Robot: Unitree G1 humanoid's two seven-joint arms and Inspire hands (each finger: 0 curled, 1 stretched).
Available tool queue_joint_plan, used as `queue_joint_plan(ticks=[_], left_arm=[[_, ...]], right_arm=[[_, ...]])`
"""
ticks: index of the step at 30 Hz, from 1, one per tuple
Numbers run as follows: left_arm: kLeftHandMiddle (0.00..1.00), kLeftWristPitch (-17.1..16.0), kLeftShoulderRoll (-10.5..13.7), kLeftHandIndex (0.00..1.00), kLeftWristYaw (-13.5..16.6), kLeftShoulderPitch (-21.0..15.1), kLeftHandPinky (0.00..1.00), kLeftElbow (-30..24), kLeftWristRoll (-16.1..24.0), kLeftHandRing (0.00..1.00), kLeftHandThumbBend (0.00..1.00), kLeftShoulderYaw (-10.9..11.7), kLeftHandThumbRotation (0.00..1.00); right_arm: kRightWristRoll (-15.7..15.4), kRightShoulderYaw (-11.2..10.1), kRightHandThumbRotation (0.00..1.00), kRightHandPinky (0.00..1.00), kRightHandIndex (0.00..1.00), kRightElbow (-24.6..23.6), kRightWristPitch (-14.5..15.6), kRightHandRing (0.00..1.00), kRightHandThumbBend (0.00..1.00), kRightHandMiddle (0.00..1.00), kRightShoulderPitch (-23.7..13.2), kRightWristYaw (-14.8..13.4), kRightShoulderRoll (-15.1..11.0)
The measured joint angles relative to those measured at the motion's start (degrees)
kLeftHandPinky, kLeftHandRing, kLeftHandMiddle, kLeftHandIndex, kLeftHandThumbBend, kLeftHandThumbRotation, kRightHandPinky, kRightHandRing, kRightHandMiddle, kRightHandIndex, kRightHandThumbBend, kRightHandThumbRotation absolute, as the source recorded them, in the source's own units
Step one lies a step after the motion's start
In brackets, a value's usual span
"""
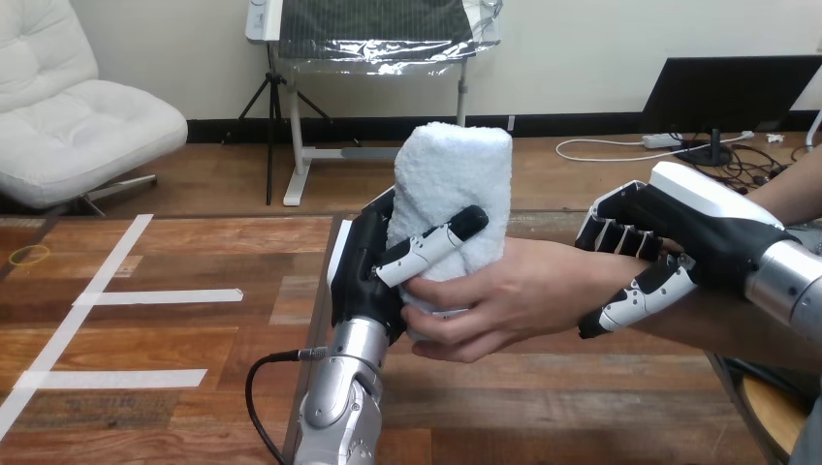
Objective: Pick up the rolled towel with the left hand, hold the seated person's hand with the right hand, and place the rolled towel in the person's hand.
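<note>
- Thumb and fingers of the left hand (366, 276) wrap the rolled towel (451, 184), keeping it upright.
- Person's hand (514, 300) cups its bottom, touching that thumb.
- Right hand (698, 237) grips the person's wrist (584, 276).
- Towel's probably soft and light; squeeze mid-roll.

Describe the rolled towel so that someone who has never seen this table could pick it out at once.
Look over the middle of the wooden table, at the robot's left hand. The rolled towel stands upright in its grip, with the person's hand touching its lower end from the right. It is the only white, fluffy thing there, and it stands taller than both hands.
</note>
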Motion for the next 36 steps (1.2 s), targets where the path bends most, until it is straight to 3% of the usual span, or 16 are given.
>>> queue_joint_plan(ticks=[16,28,31,32,36], left_arm=[[0.38,0.53,-0.01,0.40,0.00,0.00,0.26,-0.75,-0.12,0.33,0.82,-1.42,0.00],[0.38,0.62,-0.01,0.41,-0.02,0.00,0.26,-0.90,-0.12,0.33,0.81,-1.73,0.00],[0.39,1.00,-0.01,0.42,-0.27,0.00,0.27,-1.11,-0.27,0.34,0.78,-1.75,0.05],[0.41,1.21,-0.01,0.44,-0.40,0.00,0.29,-1.23,-0.39,0.35,0.78,-1.76,0.12],[0.44,2.39,-0.01,0.48,-1.19,0.00,0.31,-1.81,-1.14,0.37,0.77,-1.75,0.25]], right_arm=[[0.03,-0.13,0.09,0.42,0.53,-0.01,0.04,0.46,0.89,0.51,0.00,0.21,-0.23],[0.02,-0.14,0.15,0.44,0.54,-0.73,1.18,0.49,0.90,0.53,0.00,1.31,-0.38],[0.02,-0.19,0.19,0.45,0.56,-0.83,1.26,0.50,0.90,0.55,0.00,1.73,-0.50],[0.02,-0.21,0.22,0.46,0.58,-0.84,1.25,0.52,0.91,0.56,0.00,1.89,-0.55],[0.03,-0.26,0.27,0.47,0.62,-0.86,1.11,0.54,0.92,0.59,0.01,2.35,-0.80]])
